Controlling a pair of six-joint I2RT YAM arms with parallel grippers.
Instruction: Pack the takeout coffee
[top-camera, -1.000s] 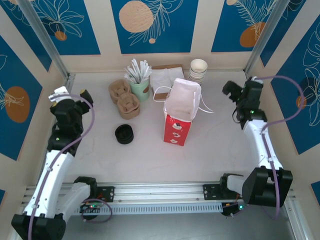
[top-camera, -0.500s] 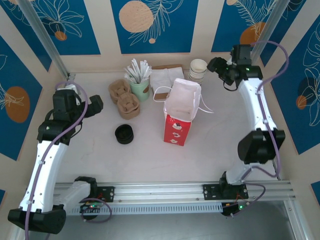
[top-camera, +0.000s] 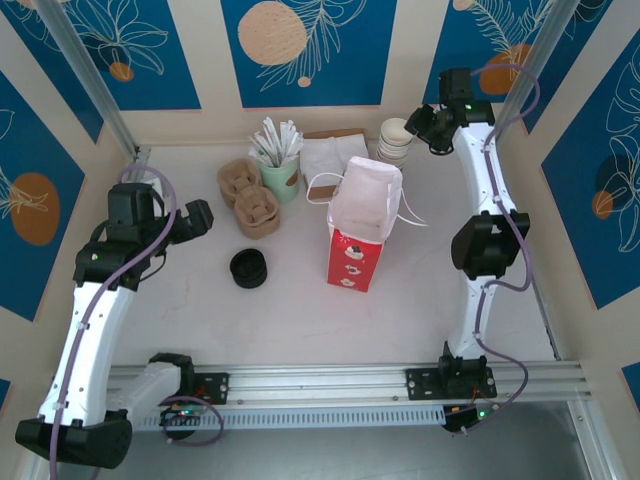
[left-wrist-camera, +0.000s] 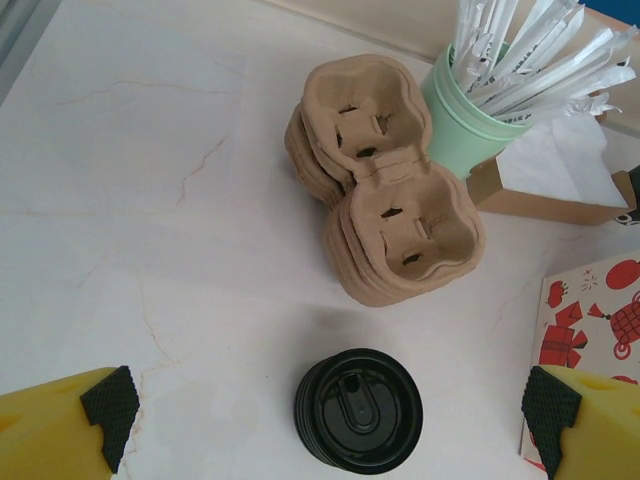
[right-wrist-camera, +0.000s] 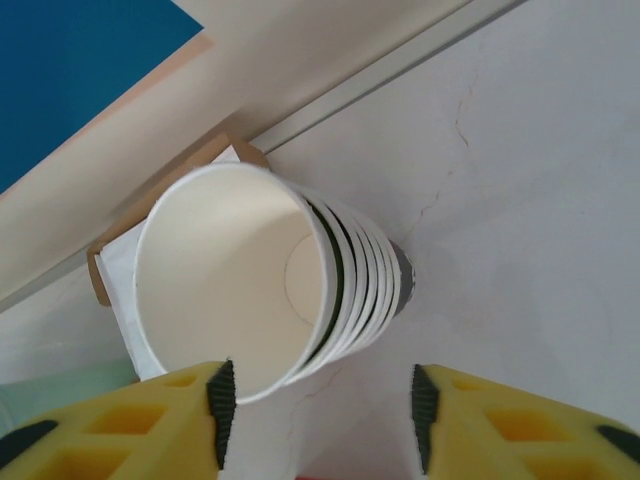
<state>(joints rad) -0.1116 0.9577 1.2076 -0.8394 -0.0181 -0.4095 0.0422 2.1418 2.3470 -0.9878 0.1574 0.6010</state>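
Right gripper (right-wrist-camera: 318, 405): I saw its jaws apart, at the rim of the pale cup stack (right-wrist-camera: 300, 290).
Left gripper (left-wrist-camera: 330, 412): jaws stood wide apart above the black lids (left-wrist-camera: 358, 408).

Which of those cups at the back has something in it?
The mint-green cup, stuffed with white paper-wrapped sticks. The stack of pale cups at the far right is nested, and its top cup is empty.
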